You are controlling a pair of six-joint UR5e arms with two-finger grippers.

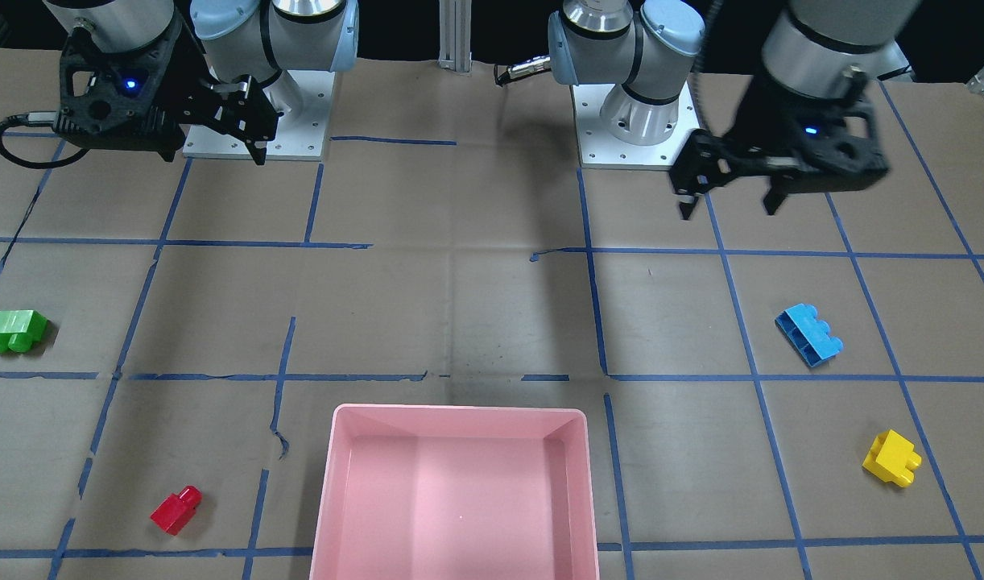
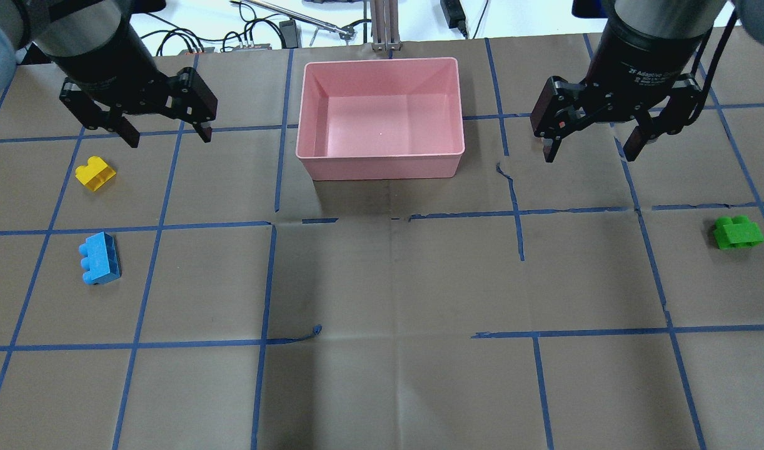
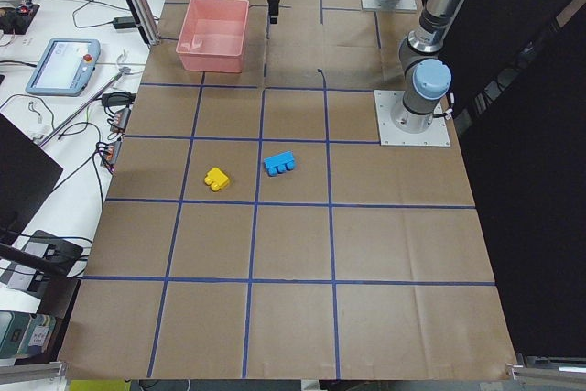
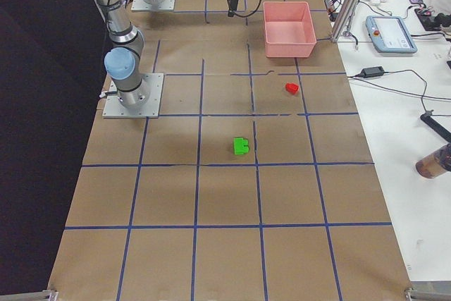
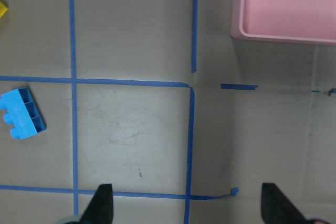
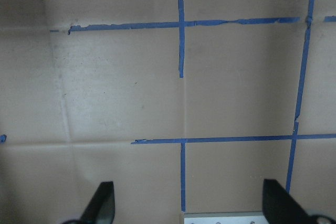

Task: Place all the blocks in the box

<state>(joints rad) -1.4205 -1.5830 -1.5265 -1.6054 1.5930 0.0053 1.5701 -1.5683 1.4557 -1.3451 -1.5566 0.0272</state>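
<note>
The pink box stands empty at the table's far middle; it also shows in the front view. The blue block and the yellow block lie on the left. The green block lies at the right. The red block lies near the box and is hidden in the overhead view. My left gripper hovers open and empty left of the box, nearer to me than the yellow block. My right gripper hovers open and empty right of the box. The left wrist view shows the blue block and a box corner.
Blue tape lines grid the brown paper table cover. The two arm bases stand on white plates at the robot's side. A desk with cables and a tablet runs along the far edge beyond the box.
</note>
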